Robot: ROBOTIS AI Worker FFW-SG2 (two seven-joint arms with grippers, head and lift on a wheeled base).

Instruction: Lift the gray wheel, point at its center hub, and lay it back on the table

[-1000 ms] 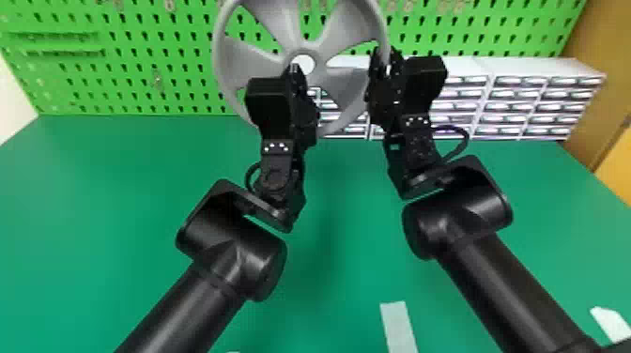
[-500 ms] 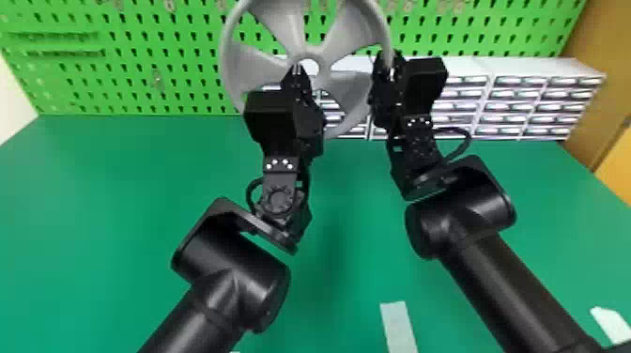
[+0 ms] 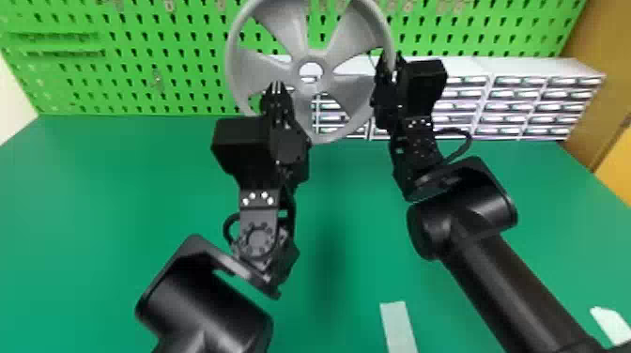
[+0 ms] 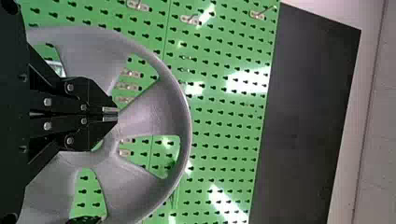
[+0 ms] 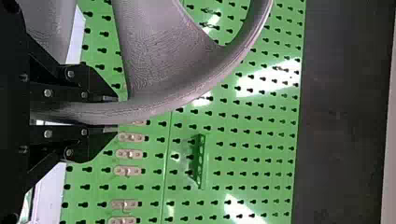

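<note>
Steady gray wheel (image 3: 281,28) by rim (image 5: 187,95) in right pincer (image 5: 110,113), parted just rim's thickness; aim left pincer (image 4: 110,114), closed on nothing, squarely at center hub (image 3: 311,84).

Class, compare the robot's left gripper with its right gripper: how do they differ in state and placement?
The left gripper is shut with nothing between its fingers, while the right gripper grips the rim of the gray wheel. The left gripper is in front of the wheel near its hub; the right gripper is at the wheel's outer edge. Both are black with two fingers.
</note>
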